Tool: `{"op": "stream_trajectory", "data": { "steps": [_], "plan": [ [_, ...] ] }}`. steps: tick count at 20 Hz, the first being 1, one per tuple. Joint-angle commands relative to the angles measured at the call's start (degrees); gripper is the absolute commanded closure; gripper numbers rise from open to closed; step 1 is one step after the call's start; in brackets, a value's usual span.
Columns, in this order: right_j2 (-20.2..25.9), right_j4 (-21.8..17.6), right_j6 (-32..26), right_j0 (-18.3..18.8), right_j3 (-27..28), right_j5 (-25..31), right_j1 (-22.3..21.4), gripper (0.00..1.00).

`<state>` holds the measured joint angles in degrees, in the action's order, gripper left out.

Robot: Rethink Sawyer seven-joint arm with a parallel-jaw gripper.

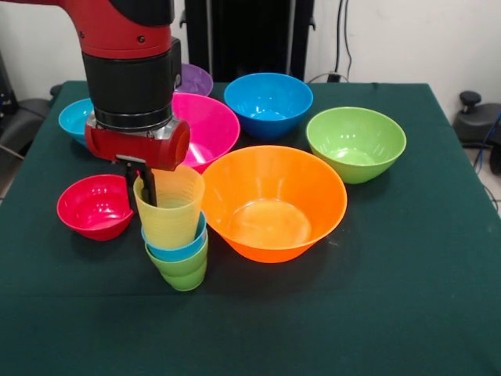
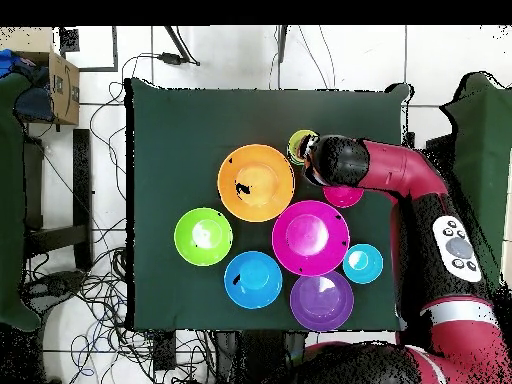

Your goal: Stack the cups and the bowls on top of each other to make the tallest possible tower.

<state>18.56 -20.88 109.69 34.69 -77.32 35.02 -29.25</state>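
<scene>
The tower stands at the front left: green cup [image 1: 186, 272] lowest, blue cup [image 1: 174, 249] in it, yellow cup [image 1: 171, 213] topmost, upright. In the overhead view its top [image 2: 299, 146] shows beside the arm. My gripper [image 1: 139, 194] hangs over the yellow cup's left rim, one finger [image 1: 149, 186] inside and one outside, with the thin rim pinched between them; it is closed. The bowls stand apart on the table: orange [image 1: 262, 243], pink [image 1: 211, 125], purple [image 1: 197, 79], blue [image 1: 268, 106], green [image 1: 356, 145], red [image 1: 95, 207], teal [image 1: 73, 117].
The orange bowl almost touches the tower's right side and the red bowl sits close on its left. The green tablecloth [image 1: 352, 313] reaches the front edge. In the overhead view the arm [image 2: 395, 175] crosses the table's right edge over the red bowl [image 2: 343, 196].
</scene>
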Motion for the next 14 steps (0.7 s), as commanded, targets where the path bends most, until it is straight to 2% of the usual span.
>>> {"op": "stream_trajectory", "data": {
  "steps": [1, 14],
  "plan": [
    [4.1, -4.3, -7.8, 0.0, -3.3, -2.7, 4.1, 1.0],
    [5.3, -3.2, -6.7, 0.3, -4.7, -1.7, 4.4, 1.0]
  ]
}}
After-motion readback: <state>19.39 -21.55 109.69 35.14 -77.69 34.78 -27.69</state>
